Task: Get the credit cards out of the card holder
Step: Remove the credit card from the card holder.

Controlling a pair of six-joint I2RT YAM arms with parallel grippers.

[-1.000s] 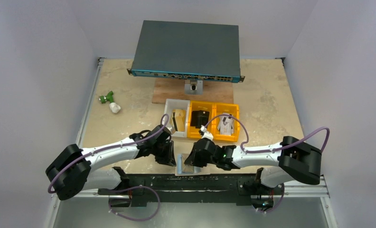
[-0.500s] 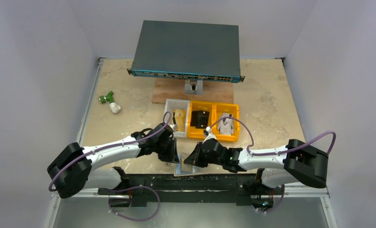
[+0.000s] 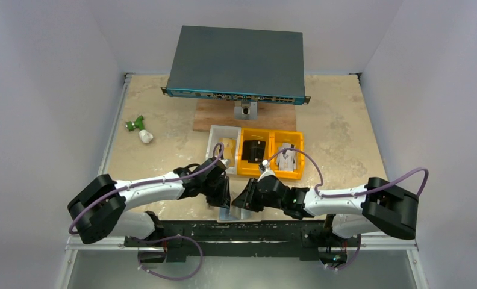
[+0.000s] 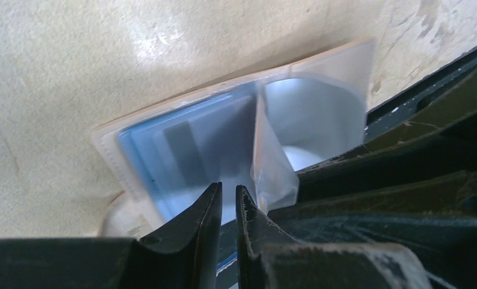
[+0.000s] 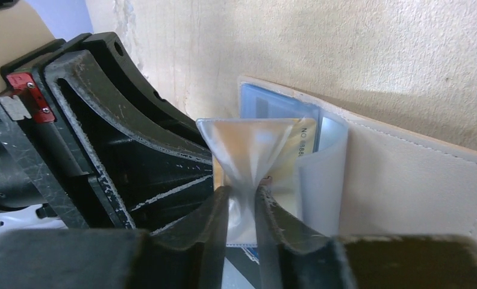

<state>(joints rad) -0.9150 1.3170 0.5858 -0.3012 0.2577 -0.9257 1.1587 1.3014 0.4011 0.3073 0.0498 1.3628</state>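
The card holder [image 3: 230, 212] lies open at the table's near edge, between both grippers. In the left wrist view its pale blue pocket [image 4: 164, 156] holds a grey card [image 4: 188, 150]. My left gripper [image 4: 227, 189] sits over that pocket with its jaws nearly together; I see nothing between them. My right gripper [image 5: 242, 195] pinches a clear plastic sleeve [image 5: 248, 144] of the holder and lifts it. A card with printed digits [image 5: 296, 141] shows behind the sleeve, beside the cream panel [image 5: 405, 174]. From above, the left gripper [image 3: 223, 201] and right gripper [image 3: 241, 203] nearly touch.
A white bin [image 3: 215, 139] and two orange bins [image 3: 254, 171] [image 3: 299, 158] stand just behind the grippers. A network switch [image 3: 236, 60] sits on a wooden board [image 3: 245, 117] at the back. A green and white object [image 3: 138, 128] lies far left. A black frame [image 3: 242, 229] borders the near edge.
My left gripper has moved right, onto the card holder. My right gripper rose a little and now pinches the clear sleeve. The holder has shifted slightly to the left.
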